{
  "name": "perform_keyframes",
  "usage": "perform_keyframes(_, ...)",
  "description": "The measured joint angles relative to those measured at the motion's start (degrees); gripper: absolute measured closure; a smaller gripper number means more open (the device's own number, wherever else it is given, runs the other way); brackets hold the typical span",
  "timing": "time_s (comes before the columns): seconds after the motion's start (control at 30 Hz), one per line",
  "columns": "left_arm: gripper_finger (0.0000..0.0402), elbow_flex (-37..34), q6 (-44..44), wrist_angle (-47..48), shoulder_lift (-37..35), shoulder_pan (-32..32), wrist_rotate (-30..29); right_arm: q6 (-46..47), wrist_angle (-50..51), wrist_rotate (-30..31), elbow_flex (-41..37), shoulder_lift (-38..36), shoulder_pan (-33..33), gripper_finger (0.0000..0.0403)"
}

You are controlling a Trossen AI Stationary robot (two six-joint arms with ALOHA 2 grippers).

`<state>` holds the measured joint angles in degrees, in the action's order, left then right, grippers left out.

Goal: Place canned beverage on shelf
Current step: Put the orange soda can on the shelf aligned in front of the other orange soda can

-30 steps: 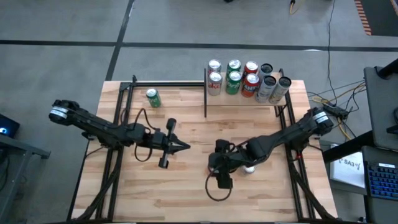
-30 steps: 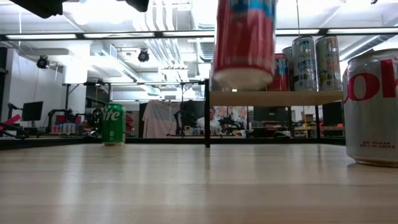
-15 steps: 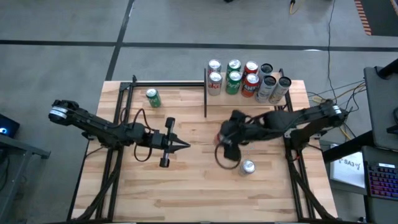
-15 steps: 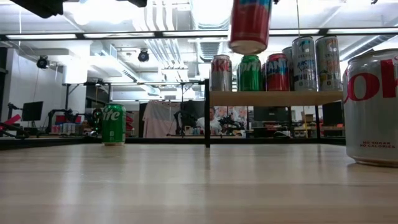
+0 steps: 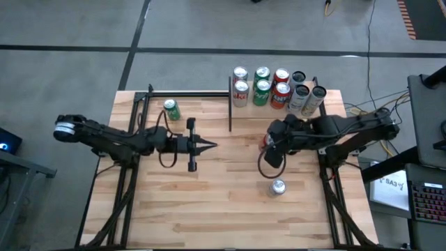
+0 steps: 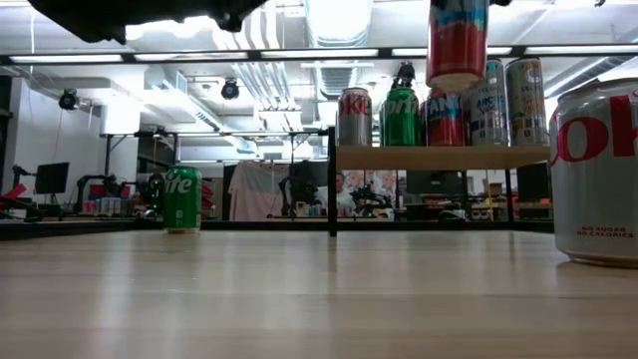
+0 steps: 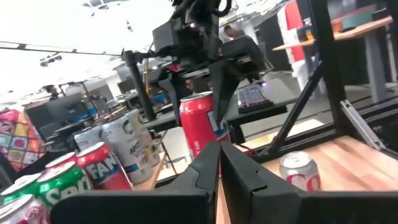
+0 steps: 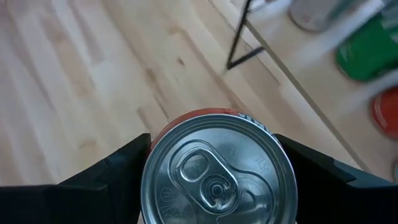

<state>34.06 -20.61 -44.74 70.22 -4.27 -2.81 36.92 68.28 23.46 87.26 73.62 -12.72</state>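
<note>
Red aluminium drink can [image 6: 458, 42] is hanging upright in the right gripper's [image 5: 268, 141] grasp, just before the light wooden shelf [image 6: 439, 157]; the left gripper [image 5: 209, 146], clenched, is reaching level over mid-table.

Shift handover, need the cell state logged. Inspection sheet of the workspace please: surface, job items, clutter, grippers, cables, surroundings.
Surface: striped wooden tabletop, nothing spilled that shows.
Job's things: red can held in the air short of the shelf; nine cans stand on the shelf.
Clutter: green can upright at the table's far left; silver can upright on the near right.
Grippers: right gripper shut on the red can, fingers on either side; left gripper shut, empty, over mid-table.
Cables: loops hang from both arms; loose wires lie right of the table.
Surroundings: grey floor, keyboard at right.
</note>
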Motion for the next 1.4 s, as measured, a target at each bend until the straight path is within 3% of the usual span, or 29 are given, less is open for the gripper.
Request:
perform_keyframes(0.17, 0.0402, 0.64, 6.08, -0.19, 2.64, 1.68, 5.35, 4.69, -0.34, 1.10, -3.88, 0.13, -0.61, 0.0119)
perform_keyframes(0.43, 0.0385, 8.50, 9.51, -0.17, 15.76, 1.33, 5.55, 3.37, -5.24, 0.57, -8.30, 1.08, -2.52, 0.0119)
perform_keyframes(0.6, 0.0329, 12.64, 9.42, 3.78, 21.18, 1.33, 5.55, 2.37, -6.28, 0.74, -8.39, 1.12, -2.68, 0.0119)
perform_keyframes(0.77, 0.0240, 15.31, 10.21, 3.70, 24.58, 1.26, 5.23, 0.62, -7.75, 0.72, -8.39, 1.01, -2.89, 0.0119)
perform_keyframes(1.0, 0.0120, 17.77, 10.63, 3.90, 28.63, 1.28, -0.70, -2.88, -11.74, 2.38, -8.59, 1.52, -3.05, 0.0119)
perform_keyframes(1.17, 0.0088, 20.12, 11.26, 3.32, 31.04, 1.26, -2.30, -5.52, -14.55, 4.00, -8.63, 2.40, -3.05, 0.0119)
perform_keyframes(1.4, 0.0086, 22.37, 11.29, 3.73, 33.70, 1.30, -3.20, -9.86, -19.93, 5.20, -8.70, 3.95, -3.03, 0.0119)
